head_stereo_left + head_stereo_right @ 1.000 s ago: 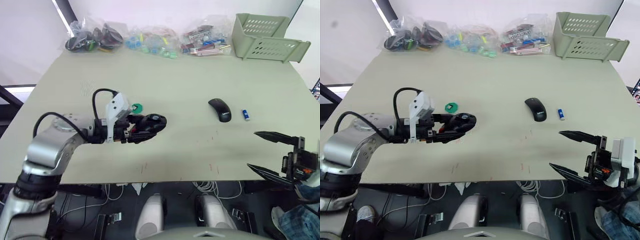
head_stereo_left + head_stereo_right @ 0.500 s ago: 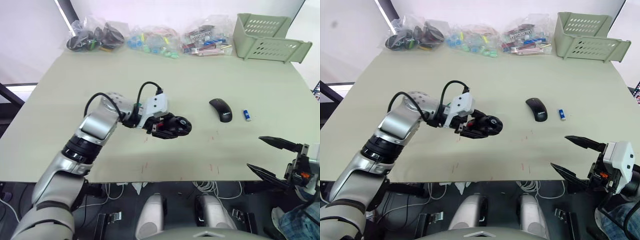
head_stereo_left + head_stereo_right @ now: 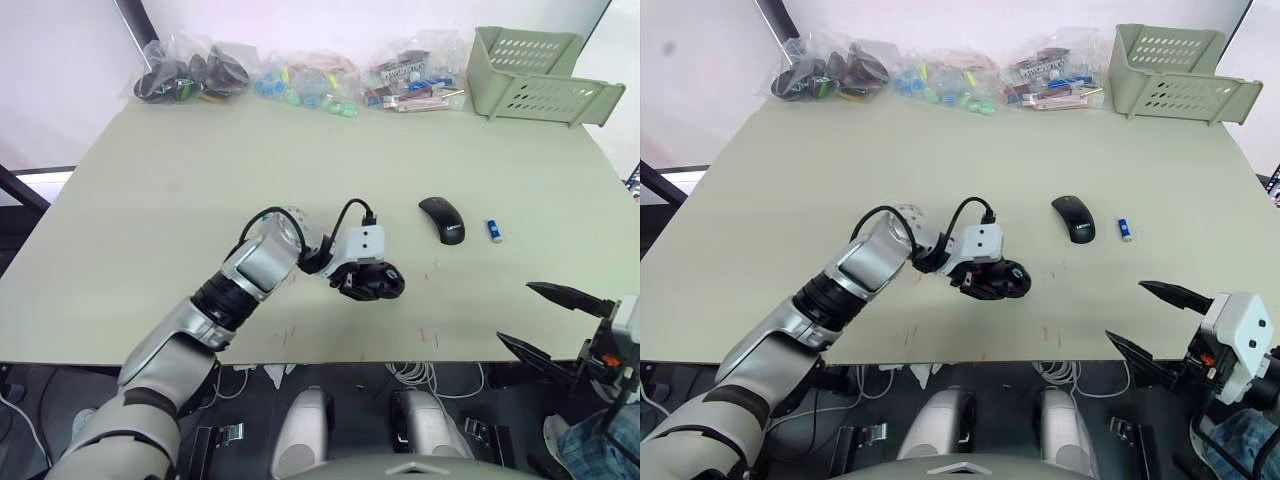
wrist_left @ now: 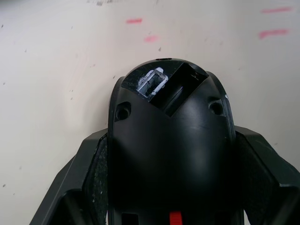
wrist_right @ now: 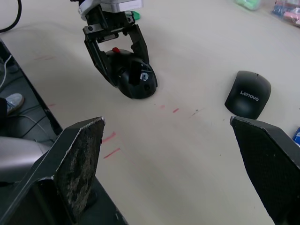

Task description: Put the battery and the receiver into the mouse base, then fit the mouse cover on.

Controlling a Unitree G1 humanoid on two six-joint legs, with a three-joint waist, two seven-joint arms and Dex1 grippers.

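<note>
On matte table, left pincer pinching oval mouse base, right pincer spread, glossy mouse cover

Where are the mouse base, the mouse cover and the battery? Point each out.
mouse base [image 5: 136, 80], right wrist view, its rounded end.
mouse cover [image 3: 441, 217], left eye view, shell's middle.
battery [image 3: 492, 230], left eye view, blue body.

— What's the setting?
— A pale greenish table marked with small red dashes, set against a white wall.
— Anything at the far edge?
— Clear plastic bags in a row, and a green perforated basket at the far right corner.
— And underneath?
— Cables hanging below the near edge.
</note>
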